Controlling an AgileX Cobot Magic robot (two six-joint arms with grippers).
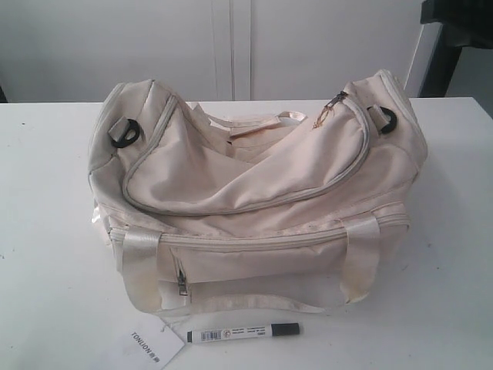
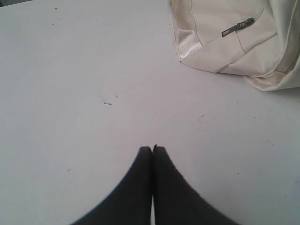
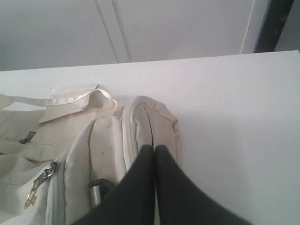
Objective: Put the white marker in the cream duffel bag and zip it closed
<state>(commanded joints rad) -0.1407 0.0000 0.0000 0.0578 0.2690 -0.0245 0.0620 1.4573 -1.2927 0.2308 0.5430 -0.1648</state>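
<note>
The left gripper (image 2: 153,148) showed as two matte black fingers (image 2: 133,192), smooth-surfaced, each narrowing to a small rounded tip. Together they made a dark wedge (taking the tips as twelve o'clock, its flanks flared out toward seven and five), split only by a hairline seam down the middle. The right gripper (image 3: 153,146) looked much the same: a pair of plain black tapered fingers (image 3: 180,199) with softly rounded ends and a thin pale slit between them. Both sets had blurred edges, so finer surface detail could not be told.
</note>
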